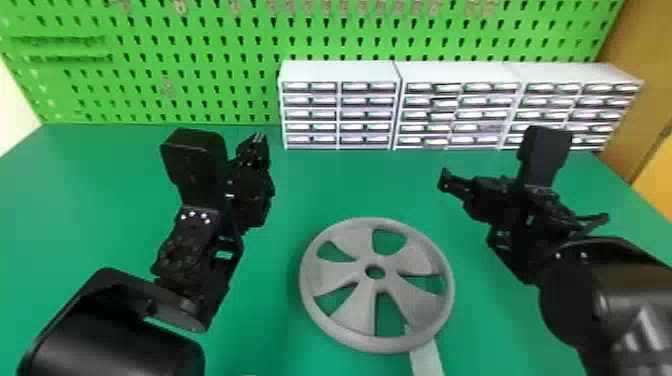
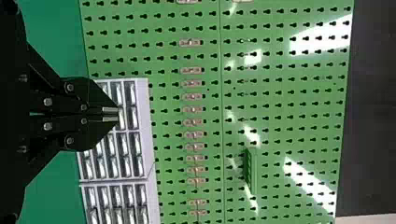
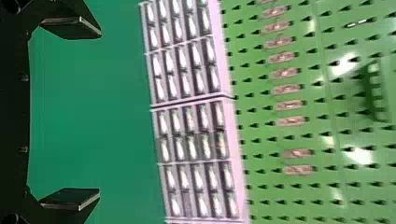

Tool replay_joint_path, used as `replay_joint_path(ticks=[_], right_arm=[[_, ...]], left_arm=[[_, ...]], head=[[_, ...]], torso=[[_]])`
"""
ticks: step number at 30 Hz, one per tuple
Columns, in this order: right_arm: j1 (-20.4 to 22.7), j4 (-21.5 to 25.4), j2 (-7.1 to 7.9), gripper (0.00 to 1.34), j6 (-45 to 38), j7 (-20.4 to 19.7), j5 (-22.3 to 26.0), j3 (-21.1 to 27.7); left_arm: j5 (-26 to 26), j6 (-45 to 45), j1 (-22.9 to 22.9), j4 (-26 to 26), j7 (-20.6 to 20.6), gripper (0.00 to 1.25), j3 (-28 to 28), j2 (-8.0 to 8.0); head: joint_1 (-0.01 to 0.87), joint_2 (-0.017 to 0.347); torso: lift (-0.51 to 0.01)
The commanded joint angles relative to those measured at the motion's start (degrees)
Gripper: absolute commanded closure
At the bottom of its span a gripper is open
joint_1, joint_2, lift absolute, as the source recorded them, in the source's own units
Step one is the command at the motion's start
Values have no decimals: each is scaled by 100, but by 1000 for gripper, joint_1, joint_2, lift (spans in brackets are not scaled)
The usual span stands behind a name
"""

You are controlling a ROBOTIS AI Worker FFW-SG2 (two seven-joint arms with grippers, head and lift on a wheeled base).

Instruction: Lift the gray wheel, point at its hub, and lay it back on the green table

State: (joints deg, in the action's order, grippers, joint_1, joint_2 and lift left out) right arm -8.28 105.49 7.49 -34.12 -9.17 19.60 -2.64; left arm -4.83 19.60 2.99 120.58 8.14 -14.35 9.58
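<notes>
At the bottom edge of the head view, right of centre, a pale gray flat strip (image 1: 427, 357) runs up beneath the near rim of the gray five-spoked wheel (image 1: 345, 272). The wheel lies flat, just below and right of the frame's middle, on the smooth green table (image 1: 100, 200), its round hub hole facing up. Neither gripper touches it. The black left gripper (image 1: 258, 141), left of centre and above the wheel's level in the frame, has its two fingers drawn together, with nothing seen between them. The black right gripper (image 1: 524, 197), right of centre, has its fingers spread wide around nothing. Farther back, a row of white cabinets with small drawers (image 1: 450, 72) stretches from the upper middle to the upper right. Behind them the bright green perforated metal board (image 1: 250, 75) spans most of the top, with a brown panel (image 1: 645, 60) at the upper right. The left wrist view shows small metal clips (image 2: 191, 96) and a green ridged holder (image 2: 252, 170) on that board.
</notes>
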Motion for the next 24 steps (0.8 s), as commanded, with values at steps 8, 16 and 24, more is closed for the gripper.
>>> replay_joint_path(ticks=[8,16,24], right_arm=[[485,41,-107,105,1962,240,-633,61],[749,103,-151,105,2762,249,-773,70],[942,226,-177,105,2902,249,-861,97]], left_arm=[[9,0,26,0,21,1194,28,-26],[17,0,61,0,21,1194,63,-53],[26,-35,105,0,21,1194,107,-88]], head=[[692,48],[692,48],[692,48]], torso=[[-93],[-93],[-93]])
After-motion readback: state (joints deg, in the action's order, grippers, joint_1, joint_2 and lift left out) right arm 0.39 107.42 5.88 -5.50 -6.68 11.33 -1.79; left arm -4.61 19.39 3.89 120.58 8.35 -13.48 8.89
